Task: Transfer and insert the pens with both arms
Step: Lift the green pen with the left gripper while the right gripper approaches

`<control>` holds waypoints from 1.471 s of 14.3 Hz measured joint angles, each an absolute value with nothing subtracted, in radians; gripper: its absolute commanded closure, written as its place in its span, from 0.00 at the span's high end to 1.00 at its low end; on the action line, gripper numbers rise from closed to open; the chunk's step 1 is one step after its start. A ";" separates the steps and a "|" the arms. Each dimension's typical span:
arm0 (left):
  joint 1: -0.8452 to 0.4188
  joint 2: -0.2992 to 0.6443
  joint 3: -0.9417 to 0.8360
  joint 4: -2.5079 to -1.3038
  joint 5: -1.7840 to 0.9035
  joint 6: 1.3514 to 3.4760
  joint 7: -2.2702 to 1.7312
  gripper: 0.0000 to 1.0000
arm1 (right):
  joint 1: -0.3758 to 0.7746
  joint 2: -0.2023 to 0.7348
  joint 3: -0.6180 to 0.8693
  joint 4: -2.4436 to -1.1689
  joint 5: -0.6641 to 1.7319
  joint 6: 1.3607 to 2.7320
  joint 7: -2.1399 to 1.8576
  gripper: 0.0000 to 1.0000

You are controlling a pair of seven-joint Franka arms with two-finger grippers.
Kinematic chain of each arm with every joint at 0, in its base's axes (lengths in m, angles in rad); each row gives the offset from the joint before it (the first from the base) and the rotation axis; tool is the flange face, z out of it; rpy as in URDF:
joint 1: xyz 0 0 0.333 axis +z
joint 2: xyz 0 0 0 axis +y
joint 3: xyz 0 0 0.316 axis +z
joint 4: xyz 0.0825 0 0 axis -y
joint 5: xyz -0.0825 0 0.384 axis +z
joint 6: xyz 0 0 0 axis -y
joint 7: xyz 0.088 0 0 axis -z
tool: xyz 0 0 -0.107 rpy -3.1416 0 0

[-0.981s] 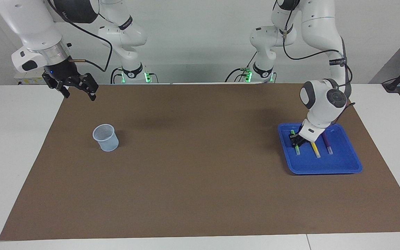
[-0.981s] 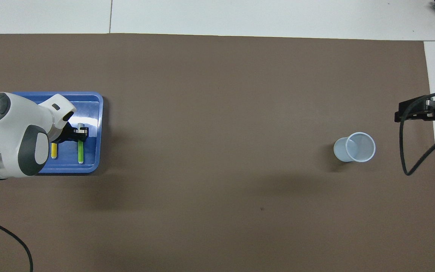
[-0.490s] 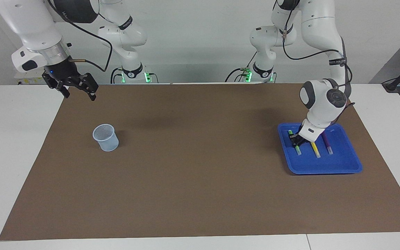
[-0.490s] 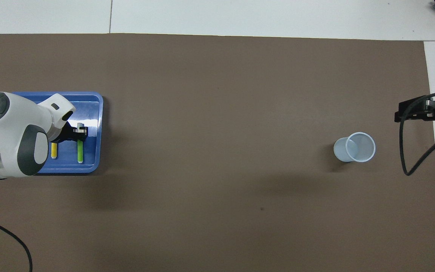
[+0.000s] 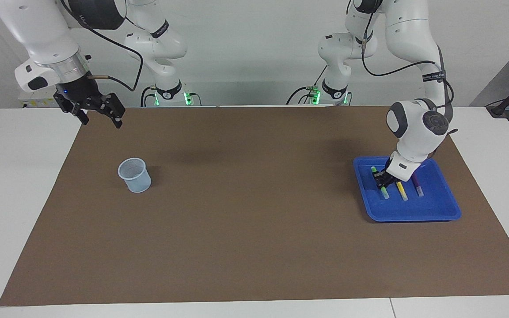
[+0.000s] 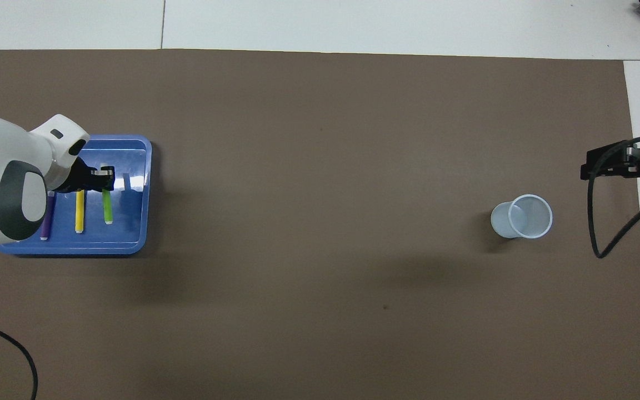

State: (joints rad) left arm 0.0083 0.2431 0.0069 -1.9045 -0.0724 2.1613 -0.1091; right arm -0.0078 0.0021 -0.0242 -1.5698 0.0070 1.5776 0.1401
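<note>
My left gripper (image 5: 379, 180) is shut on the green pen (image 5: 384, 192) near its middle and holds it just above the blue tray (image 5: 413, 211). The pen's pale end points away from the robots. In the overhead view the left gripper (image 6: 102, 179) holds the green pen (image 6: 108, 208) beside the yellow pen (image 6: 79, 211). The yellow pen (image 5: 401, 190) and the purple pen (image 5: 417, 185) lie side by side in the tray; the purple pen (image 6: 46, 219) is partly under my arm in the overhead view. My right gripper (image 5: 100, 114) waits open and empty in the air over the mat's side edge at the right arm's end.
A pale blue cup (image 5: 135, 175) stands upright on the brown mat toward the right arm's end, also in the overhead view (image 6: 523, 216). The blue tray (image 6: 131, 244) sits at the left arm's end. The mat (image 5: 254, 221) covers most of the white table.
My left gripper has risen with the green pen and shifted it toward the yellow pen. My left arm has pulled back, uncovering the purple pen in the overhead view. The right arm has not moved.
</note>
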 measured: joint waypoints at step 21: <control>-0.150 0.083 -0.079 -1.731 -0.261 1.995 -1.317 0.00 | 0.009 -0.084 0.039 -1.569 0.081 1.465 0.087 1.00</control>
